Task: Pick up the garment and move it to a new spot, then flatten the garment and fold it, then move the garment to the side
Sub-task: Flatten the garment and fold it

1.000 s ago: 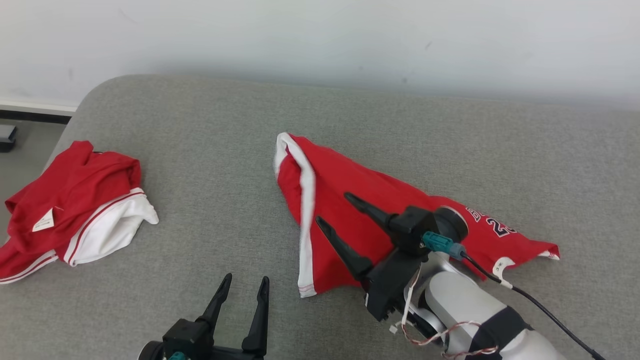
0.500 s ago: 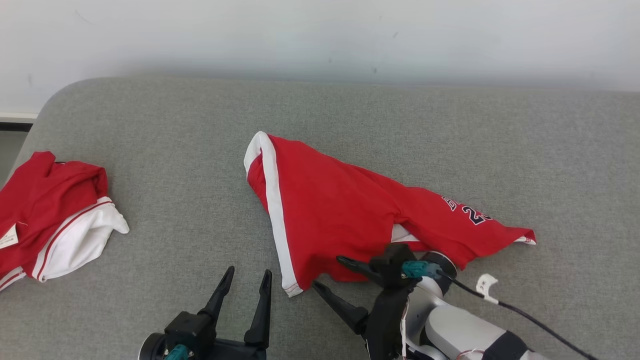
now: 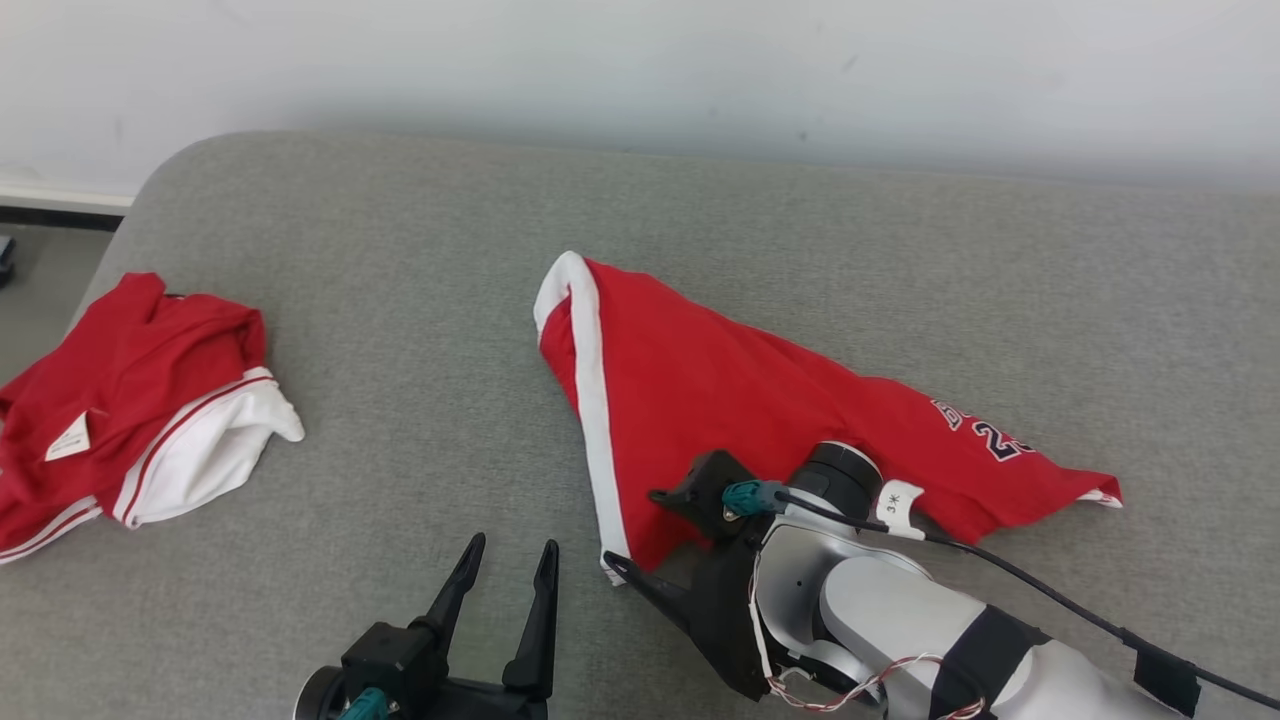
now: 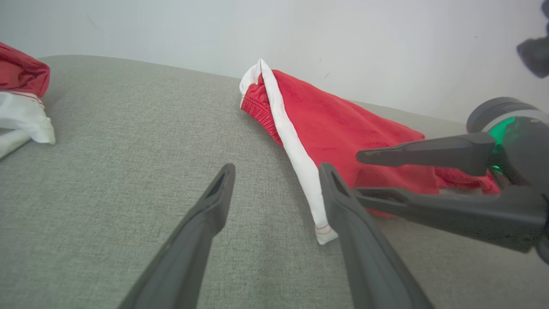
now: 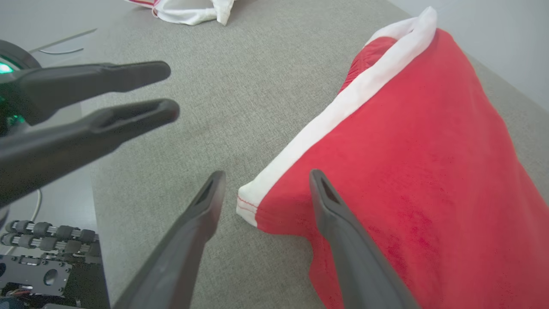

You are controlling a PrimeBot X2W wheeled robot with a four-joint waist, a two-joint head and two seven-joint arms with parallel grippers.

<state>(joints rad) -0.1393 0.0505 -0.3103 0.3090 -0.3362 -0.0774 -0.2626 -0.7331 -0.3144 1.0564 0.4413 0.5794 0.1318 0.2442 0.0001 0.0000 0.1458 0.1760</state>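
Note:
The garment (image 3: pixel 720 400) is a pair of red shorts with a white side stripe, lying crumpled in the middle of the grey surface (image 3: pixel 400 250). Its white-hemmed near corner (image 5: pixel 251 206) lies on the surface just beyond my right gripper (image 5: pixel 266 175), whose fingers stand open with nothing between them. In the head view the right gripper (image 3: pixel 632 528) sits at that same corner. My left gripper (image 3: pixel 513 545) is open and empty over bare surface, left of the corner. In the left wrist view the garment (image 4: pixel 343 128) lies ahead to the right, the right gripper (image 4: pixel 359 176) beside it.
A second red and white garment (image 3: pixel 150 410) lies bunched near the surface's left edge. A pale wall (image 3: pixel 640 70) runs along the back. Floor (image 3: pixel 40 280) shows past the rounded left corner. Bare grey surface lies between the two garments.
My right gripper has drawn back from over the garment's middle to its near white-hemmed corner, still open. The left gripper has held its place. The head camera has shifted.

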